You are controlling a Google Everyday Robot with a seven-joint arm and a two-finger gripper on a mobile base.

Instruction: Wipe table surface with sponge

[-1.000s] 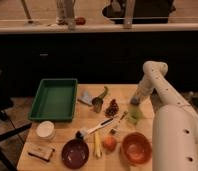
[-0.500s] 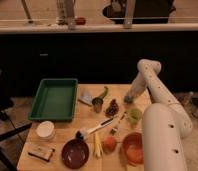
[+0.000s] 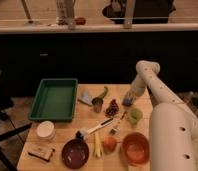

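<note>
The table surface [image 3: 67,131] is a light tan wooden top that carries everything else. My white arm comes in from the lower right, bends at an elbow near the top, and reaches down to the table's far right part. The gripper [image 3: 127,102] is at the tabletop, just right of a dark red cluster [image 3: 112,107]. A small dark shape sits at the gripper's tip against the wood. I cannot tell the sponge apart from the gripper there.
A green tray [image 3: 54,98] is at the left. A metal cup [image 3: 97,104], a green pepper [image 3: 103,92] and a pale green round thing [image 3: 135,116] lie near the gripper. A brush [image 3: 94,129], an orange bowl [image 3: 135,147], a dark bowl [image 3: 75,152], a white cup [image 3: 45,130] and a tan block [image 3: 42,151] fill the front.
The gripper has slid left along the tabletop, from above the pale green round thing toward the dark red cluster. The elbow has swung left with it.
</note>
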